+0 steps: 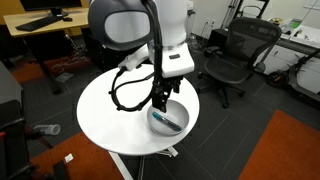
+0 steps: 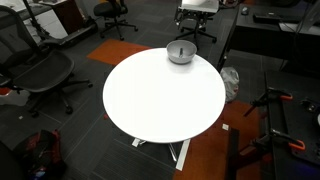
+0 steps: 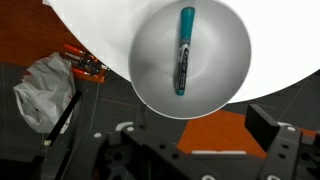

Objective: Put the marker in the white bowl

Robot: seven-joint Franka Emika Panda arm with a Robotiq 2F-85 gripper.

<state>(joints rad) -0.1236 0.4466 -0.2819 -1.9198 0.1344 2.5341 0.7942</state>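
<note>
We find the claw (image 1: 161, 104) released and empty. The marker (image 3: 184, 50) lies in the bowl (image 3: 150, 60) just beneath it, long axis crossing the finger line.

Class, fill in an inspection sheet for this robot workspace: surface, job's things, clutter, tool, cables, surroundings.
Surface: round white table, carrying only the bowl.
Job's things: the marker lies inside the white bowl, which stands near the table's edge.
Clutter: nothing seen on the table.
Grippers: the tool hangs above the bowl, jaws apart, holding nothing.
Cables: a black cable loops beside the arm.
Surroundings: office chairs, orange carpet, and a crumpled bag on the floor beside the table.
</note>
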